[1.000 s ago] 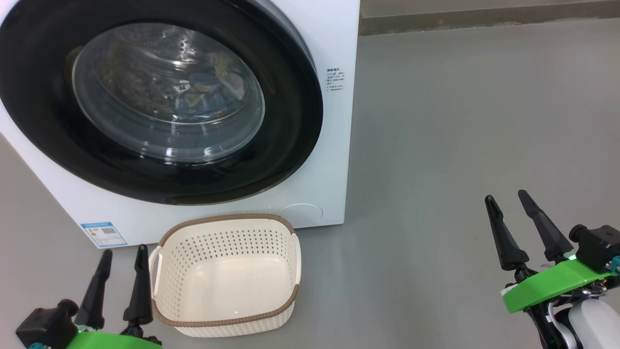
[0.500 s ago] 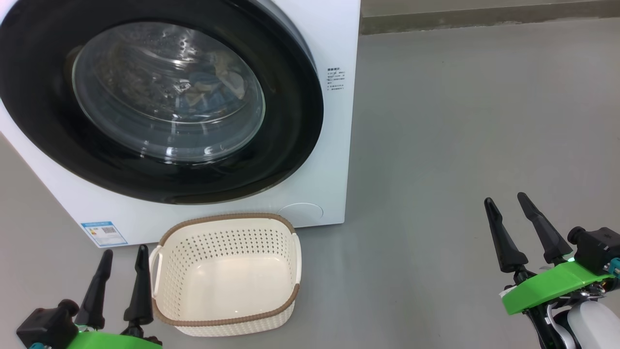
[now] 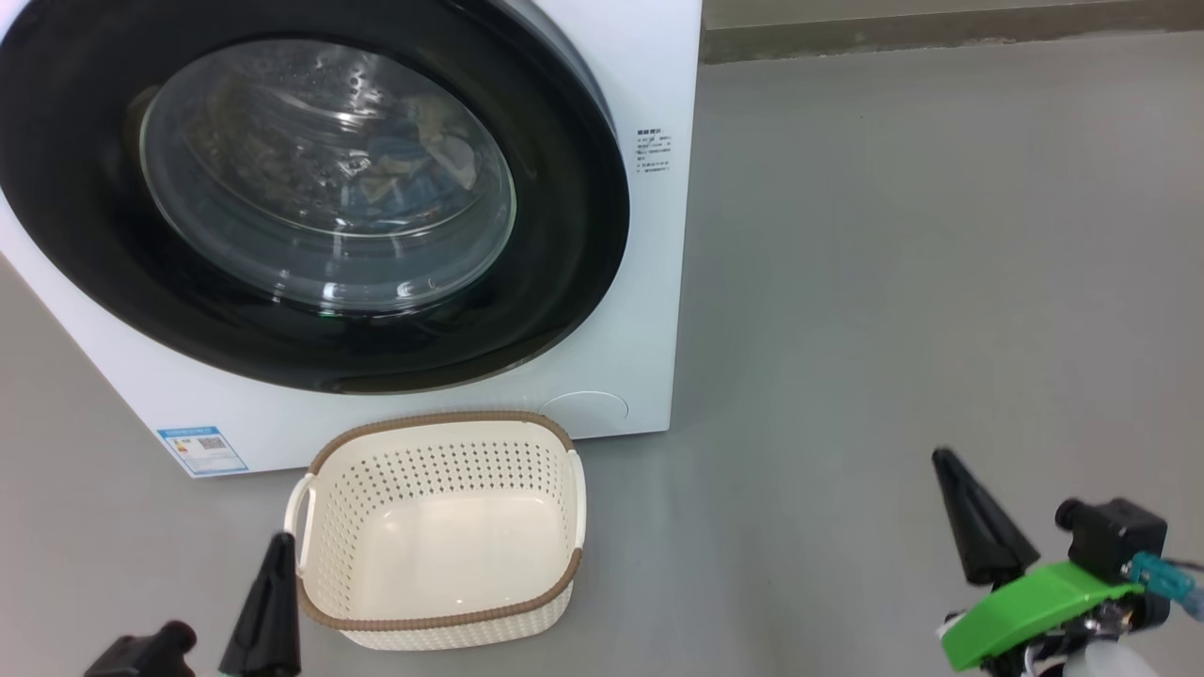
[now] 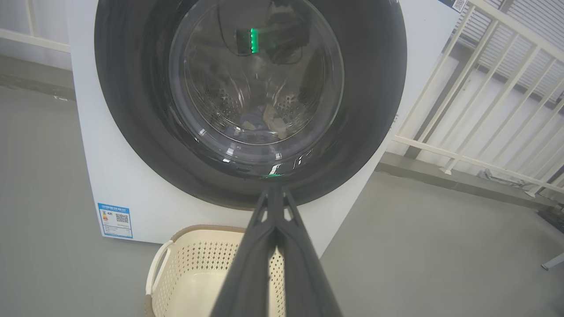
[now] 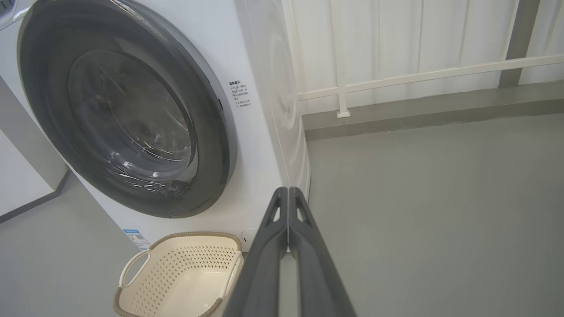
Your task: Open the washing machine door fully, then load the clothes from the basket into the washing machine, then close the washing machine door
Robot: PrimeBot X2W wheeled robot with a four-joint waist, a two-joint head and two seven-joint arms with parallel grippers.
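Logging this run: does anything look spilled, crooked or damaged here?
Nothing stands out. The round glossy black door sits shut on the big white washing machine, bluish clothes lie behind its glass, and the cream perforated plastic basket stands upright and empty on the grey floor.

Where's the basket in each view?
Head view: basket low, left of centre, before the washing machine.
Left wrist view: basket at the bottom edge, partly behind the left pincer.
Right wrist view: basket in the lower-left corner.
Shared landmark: blue label sticker on the washing machine's lower corner.
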